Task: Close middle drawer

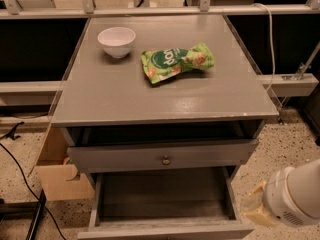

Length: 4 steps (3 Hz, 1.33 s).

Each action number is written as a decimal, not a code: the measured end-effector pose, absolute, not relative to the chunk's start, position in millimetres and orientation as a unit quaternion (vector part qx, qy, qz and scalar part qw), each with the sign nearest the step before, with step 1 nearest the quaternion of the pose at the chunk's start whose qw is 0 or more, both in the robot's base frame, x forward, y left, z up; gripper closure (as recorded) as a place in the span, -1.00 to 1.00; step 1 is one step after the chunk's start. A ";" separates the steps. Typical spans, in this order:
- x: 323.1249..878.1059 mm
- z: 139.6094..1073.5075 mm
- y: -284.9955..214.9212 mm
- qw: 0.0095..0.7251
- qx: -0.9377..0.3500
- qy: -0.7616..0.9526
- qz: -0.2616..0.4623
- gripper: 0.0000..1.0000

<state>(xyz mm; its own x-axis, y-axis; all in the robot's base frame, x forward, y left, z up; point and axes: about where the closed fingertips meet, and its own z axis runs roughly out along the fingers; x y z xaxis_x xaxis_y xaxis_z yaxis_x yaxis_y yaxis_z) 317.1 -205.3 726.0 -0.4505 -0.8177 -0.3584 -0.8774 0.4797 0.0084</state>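
Observation:
The grey cabinet (165,96) has two drawers showing. The upper drawer front (125,157), with a small round brass knob (165,160), stands slightly pulled out. Below it the middle drawer (165,196) is pulled far out and its inside is bare. Only the top edge of its front (165,230) shows at the bottom of the view, and its knob is hidden. My gripper (254,211), with pale yellowish fingers on a white wrist (295,194), is at the lower right, just beside the open drawer's right front corner.
A white bowl (116,41) and a green snack bag (176,62) lie on the cabinet top. A cardboard box (57,176) stands on the floor to the left, with black cables (20,174) beside it. Rails and a white cable (270,39) run behind the cabinet and to its right.

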 end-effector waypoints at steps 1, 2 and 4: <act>308.9 715.9 -204.0 0.144 -0.502 0.847 0.101 1.00; 303.9 705.1 -202.1 0.135 -0.504 0.847 0.100 1.00; 256.7 610.5 -187.3 0.154 -0.493 0.841 0.159 1.00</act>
<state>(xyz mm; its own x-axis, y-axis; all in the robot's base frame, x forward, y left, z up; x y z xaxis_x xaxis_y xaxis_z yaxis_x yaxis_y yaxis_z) 256.7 -187.3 610.5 -0.4664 -0.7806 -0.4160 -0.8786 0.4634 0.1154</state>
